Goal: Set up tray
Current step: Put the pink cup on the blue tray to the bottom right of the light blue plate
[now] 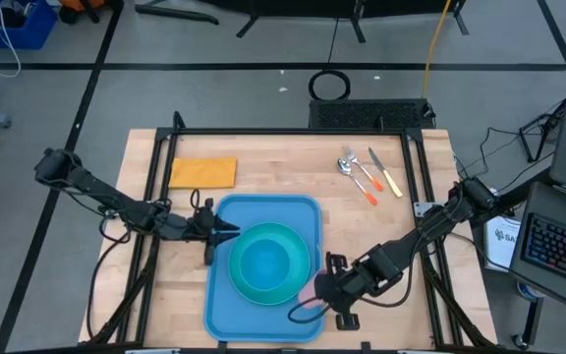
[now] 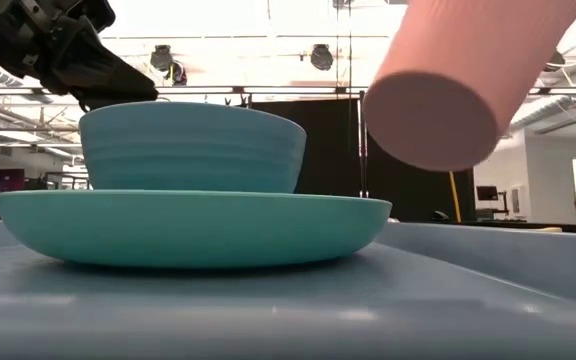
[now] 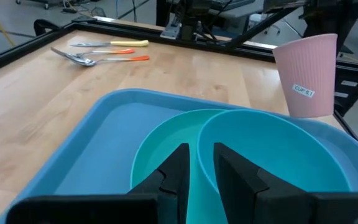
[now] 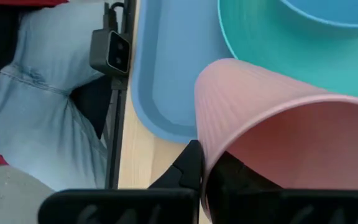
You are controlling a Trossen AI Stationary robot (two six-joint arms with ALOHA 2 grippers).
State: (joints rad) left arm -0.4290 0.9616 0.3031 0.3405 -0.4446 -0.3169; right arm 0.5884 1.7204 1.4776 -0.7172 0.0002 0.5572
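From above, the tray [image 1: 263,258] lies on the counter's [image 1: 293,172] near middle, long axis near-to-far, holding 1 plate [image 1: 268,263] with 1 bowl [image 1: 263,262] in it. In the left wrist view, the left tool [image 3: 197,163] is part open near the bowl's rim, holding nothing. In the right wrist view, the right tool [image 4: 205,167] pinches the tilted pink cup's [image 4: 278,124] rim over the tray's near right.

pink cup [image 3: 307,74] sticker reads "cup 6.1".

Pink cup [image 4: 278,137] cut off by picture's edge
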